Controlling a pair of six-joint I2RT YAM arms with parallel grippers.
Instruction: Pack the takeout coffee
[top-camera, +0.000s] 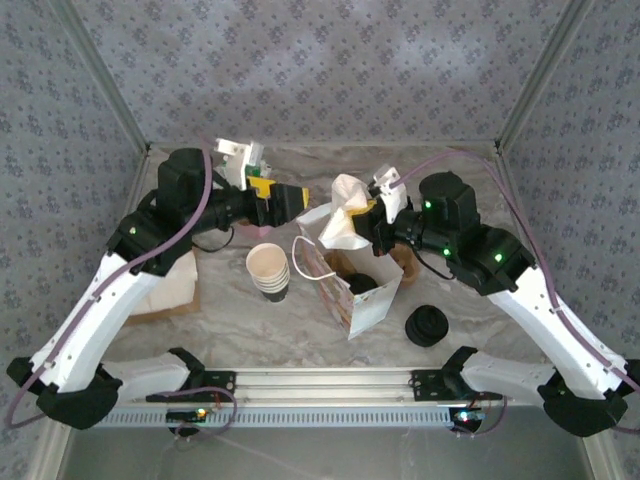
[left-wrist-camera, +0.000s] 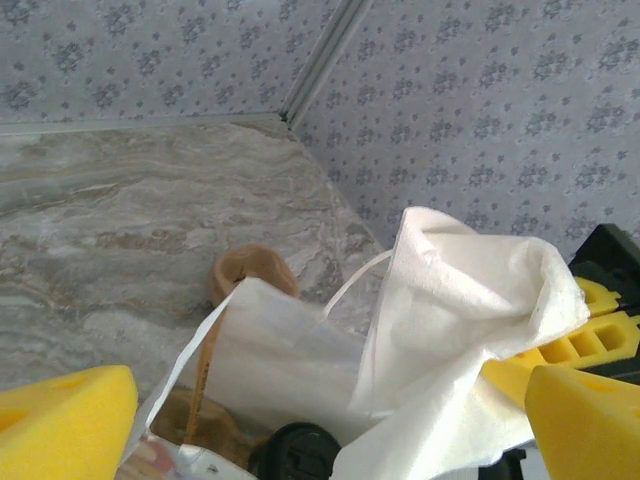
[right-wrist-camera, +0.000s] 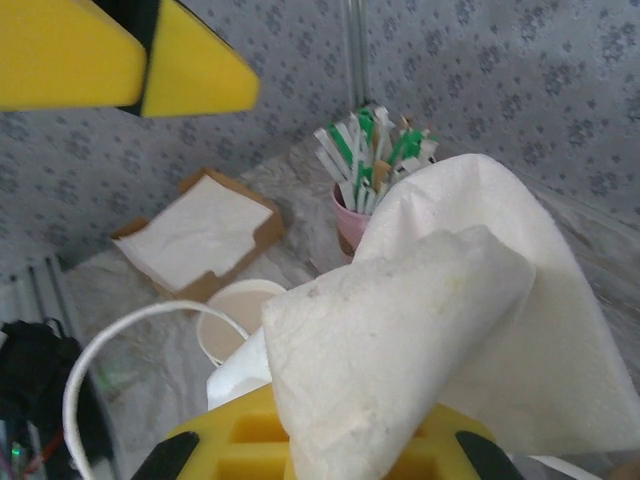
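Observation:
The takeout coffee stands inside an open white paper bag at the table's middle; its black lid shows in the bag's mouth. My left gripper hovers open just left of and above the bag, its yellow fingers spread wide with nothing between them. My right gripper is shut on a crumpled white napkin over the bag's far edge. In the right wrist view the napkin drapes over that gripper and hides its fingertips.
A stack of lidless cups stands left of the bag. A stack of black lids sits to its right. A napkin box lies at far left, a pink cup of sachets behind, a brown cardboard holder beyond the bag.

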